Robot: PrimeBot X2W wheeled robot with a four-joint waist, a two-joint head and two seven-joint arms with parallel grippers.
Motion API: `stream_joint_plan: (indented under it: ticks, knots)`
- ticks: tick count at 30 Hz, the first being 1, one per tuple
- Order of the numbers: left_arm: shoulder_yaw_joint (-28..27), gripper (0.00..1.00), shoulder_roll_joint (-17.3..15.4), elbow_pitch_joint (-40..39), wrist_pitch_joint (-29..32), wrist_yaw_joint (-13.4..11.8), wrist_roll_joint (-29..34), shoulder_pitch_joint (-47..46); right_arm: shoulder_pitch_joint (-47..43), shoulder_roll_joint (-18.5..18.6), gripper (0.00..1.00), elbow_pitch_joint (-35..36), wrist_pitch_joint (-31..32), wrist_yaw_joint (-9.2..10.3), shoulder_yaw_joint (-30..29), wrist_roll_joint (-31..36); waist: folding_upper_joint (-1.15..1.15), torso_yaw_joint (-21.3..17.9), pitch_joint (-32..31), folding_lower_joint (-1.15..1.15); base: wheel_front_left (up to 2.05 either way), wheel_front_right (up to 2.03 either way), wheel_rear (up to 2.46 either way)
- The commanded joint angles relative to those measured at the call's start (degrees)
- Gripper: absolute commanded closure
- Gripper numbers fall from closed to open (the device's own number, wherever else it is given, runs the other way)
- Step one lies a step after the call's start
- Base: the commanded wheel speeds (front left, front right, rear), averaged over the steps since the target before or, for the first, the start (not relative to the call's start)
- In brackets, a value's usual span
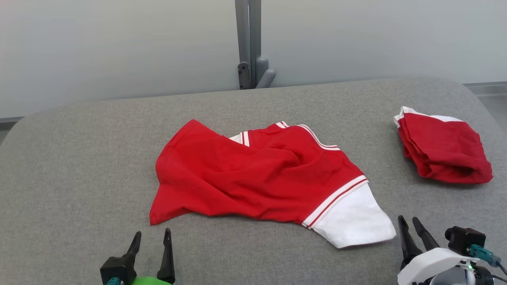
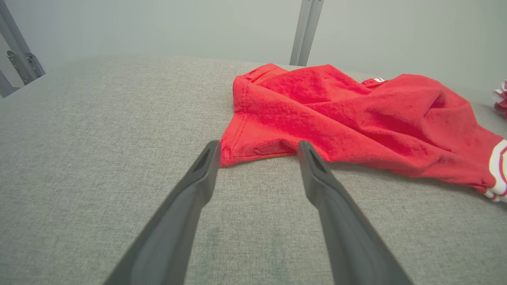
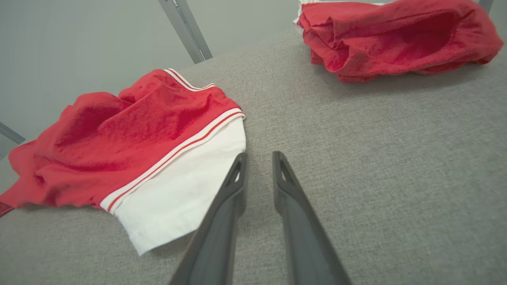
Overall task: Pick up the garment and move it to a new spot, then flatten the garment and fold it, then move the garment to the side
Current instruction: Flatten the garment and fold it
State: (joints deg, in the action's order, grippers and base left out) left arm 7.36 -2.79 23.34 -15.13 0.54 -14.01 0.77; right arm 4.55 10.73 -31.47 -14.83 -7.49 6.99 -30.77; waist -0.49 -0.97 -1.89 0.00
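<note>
A red garment with white striped trim lies rumpled in the middle of the grey padded table, its white sleeve pointing to the front right. My left gripper stands open just in front of the garment's near left corner, its fingers framing the red hem without touching it. My right gripper is by the sleeve's right edge, jaws a narrow gap apart and nothing between them. The right wrist view has the garment left of that gripper.
A second red garment, folded into a bundle, lies at the table's right side and is at the top of the right wrist view. A grey metal post rises behind the table's far edge against a pale wall.
</note>
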Motion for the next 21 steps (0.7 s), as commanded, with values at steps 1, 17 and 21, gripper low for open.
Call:
stream_joint_plan:
  ticks: [1, 17, 21]
  knots:
    - [-0.5, 0.00, -0.2, 0.1, 0.0, -0.3, 0.6, 0.7, -0.6, 0.0, 0.00, 0.0, -0.3, 0.01, -0.9, 2.4, 0.49, 0.1, -0.9, 0.00, 0.00, 0.00, 0.00]
    - [-6.2, 0.00, -0.2, -3.9, 0.0, -0.4, 4.8, 4.6, -5.7, -6.6, 0.00, 18.1, -0.4, 0.02, -7.9, 26.3, 0.49, -0.6, -4.4, 0.00, 0.00, 0.00, 0.00]
    - [-6.4, 0.00, -0.2, -4.2, 0.0, -0.1, 4.7, 5.6, -7.0, -7.2, 0.00, 17.5, -0.4, 0.02, -7.7, 26.6, 0.49, -0.3, -4.6, 0.00, 0.00, 0.00, 0.00]
